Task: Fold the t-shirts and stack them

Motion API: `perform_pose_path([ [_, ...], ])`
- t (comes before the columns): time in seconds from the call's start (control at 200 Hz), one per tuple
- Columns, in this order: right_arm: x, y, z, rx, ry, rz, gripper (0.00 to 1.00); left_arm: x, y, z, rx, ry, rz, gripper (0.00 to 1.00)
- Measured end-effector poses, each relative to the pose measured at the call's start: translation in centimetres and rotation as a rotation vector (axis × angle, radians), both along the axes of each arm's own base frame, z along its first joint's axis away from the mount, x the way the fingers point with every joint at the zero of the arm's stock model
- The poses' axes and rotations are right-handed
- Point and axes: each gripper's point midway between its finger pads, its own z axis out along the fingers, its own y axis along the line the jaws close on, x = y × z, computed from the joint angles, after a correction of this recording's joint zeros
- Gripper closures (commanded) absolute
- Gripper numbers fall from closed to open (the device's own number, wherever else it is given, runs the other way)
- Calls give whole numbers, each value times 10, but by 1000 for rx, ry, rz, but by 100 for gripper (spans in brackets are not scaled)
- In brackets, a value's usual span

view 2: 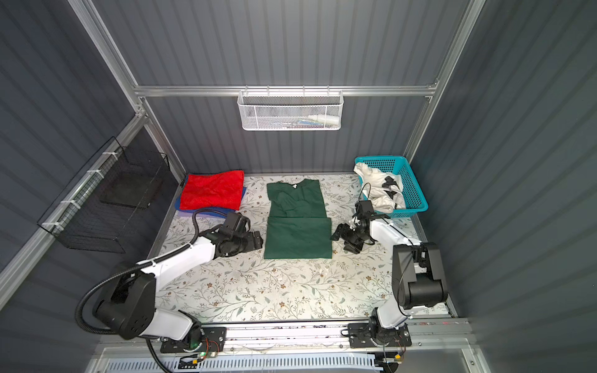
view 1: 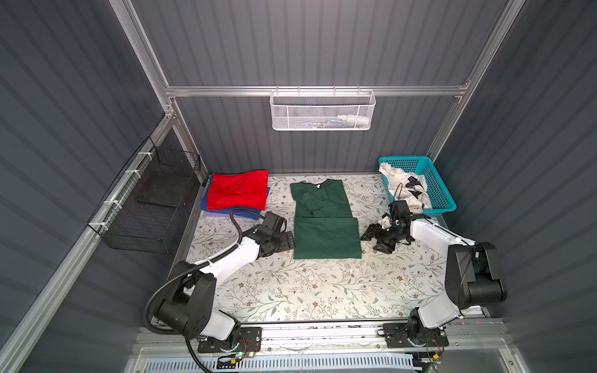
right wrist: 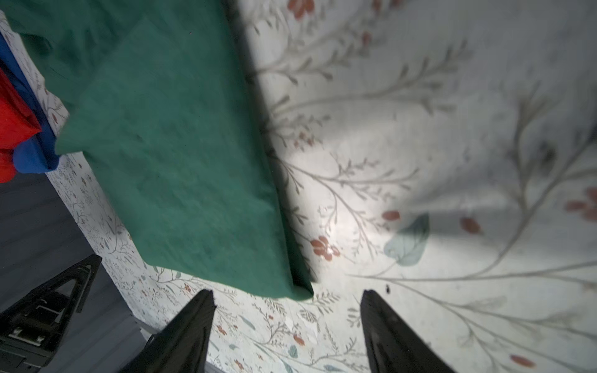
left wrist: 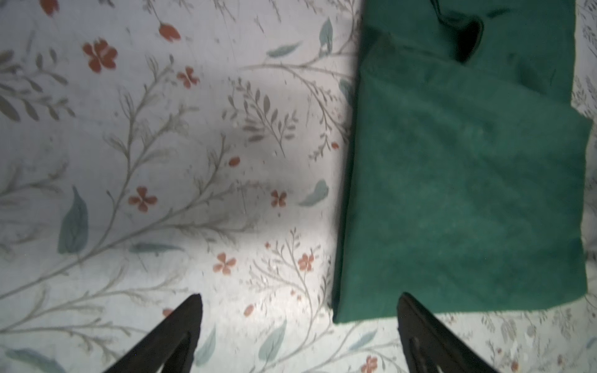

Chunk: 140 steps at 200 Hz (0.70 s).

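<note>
A dark green t-shirt (view 1: 324, 222) (view 2: 298, 222) lies flat mid-table, its near half folded into a rectangle. My left gripper (view 1: 288, 241) (left wrist: 300, 296) hovers open just off the shirt's left edge, and one fingertip overlaps its near corner in the left wrist view. My right gripper (view 1: 371, 243) (right wrist: 287, 292) stands open off the right edge with only tablecloth between its fingers. The green shirt (left wrist: 468, 193) (right wrist: 181, 155) fills part of both wrist views. A folded red t-shirt (view 1: 237, 190) rests on a blue t-shirt (view 1: 206, 206) at the back left. A crumpled white t-shirt with black marks (view 1: 407, 190) lies in the basket.
The turquoise basket (view 1: 442, 193) stands at the back right corner. A black wire basket (view 1: 145, 206) hangs on the left wall and a white mesh basket (view 1: 323, 111) hangs on the back wall. The floral tablecloth (view 1: 307, 290) covers the whole table.
</note>
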Motion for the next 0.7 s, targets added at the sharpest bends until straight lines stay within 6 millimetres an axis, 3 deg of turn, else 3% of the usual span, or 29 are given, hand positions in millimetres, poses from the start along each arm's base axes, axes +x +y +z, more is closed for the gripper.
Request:
perform_pose_path([
  [0.07, -9, 5, -4, 25, 19, -1, 32, -7, -5, 2, -34, -2, -7, 17],
  [0.175, -15, 12, -9, 50, 29, 1, 43, -14, -16, -4, -81, 7, -17, 21],
  [0.395, -23, 20, -19, 77, 42, 4, 44, -28, -38, -33, -120, 88, -54, 23],
  [0.625, -27, 29, -27, 83, 42, 19, 46, -26, -48, -39, -147, 94, -58, 28],
  [0.7, -28, 32, -31, 93, 52, 18, 49, -25, -49, -43, -150, 101, -52, 35],
])
